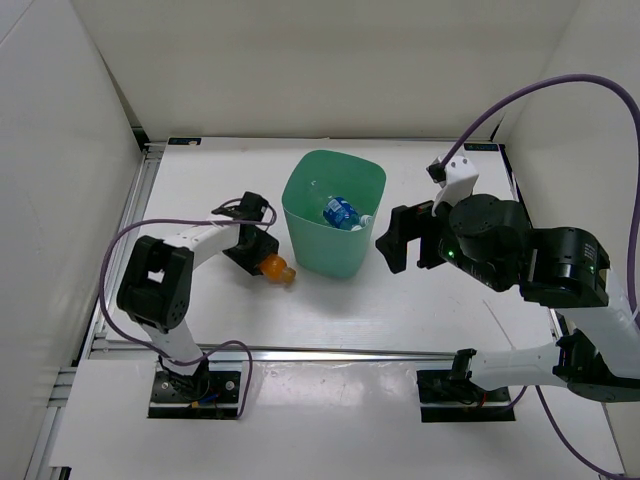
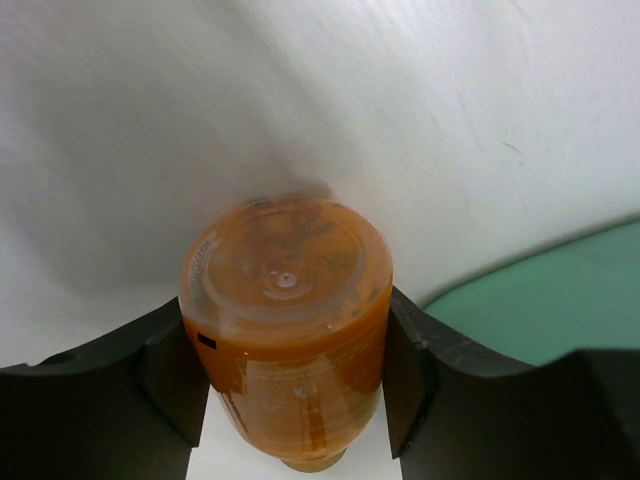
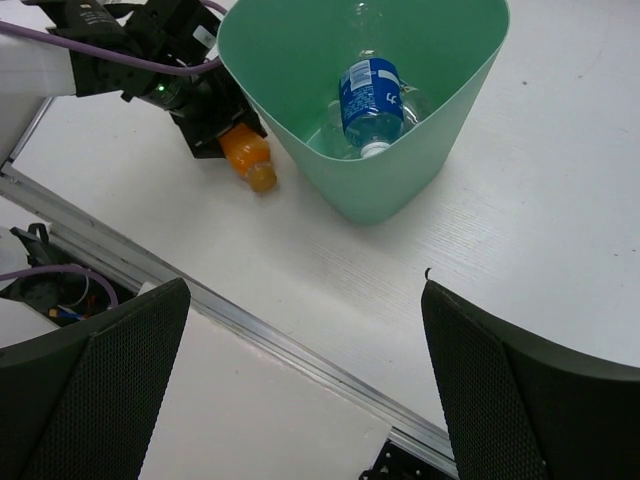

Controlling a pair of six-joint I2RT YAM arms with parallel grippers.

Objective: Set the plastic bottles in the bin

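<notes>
The mint-green bin [image 1: 345, 258] stands mid-table and also shows in the right wrist view [image 3: 385, 190]. Inside it lies the clear bottle with a blue label [image 1: 340, 212] [image 3: 368, 98], with clear bottles [image 3: 328, 128] faintly visible beside it. I cannot make out the green bottle. My left gripper [image 1: 262, 262] is shut on the short orange bottle [image 1: 276, 268] [image 2: 285, 330], low over the table just left of the bin's wall [image 2: 545, 300]. It shows in the right wrist view [image 3: 248, 158] too. My right gripper [image 1: 405, 242] [image 3: 305, 385] is open and empty, raised to the right of the bin.
White walls enclose the table on the left, back and right. An aluminium rail [image 1: 330, 352] runs along the near edge. Purple cables [image 1: 125, 250] loop by the left arm and over the right arm.
</notes>
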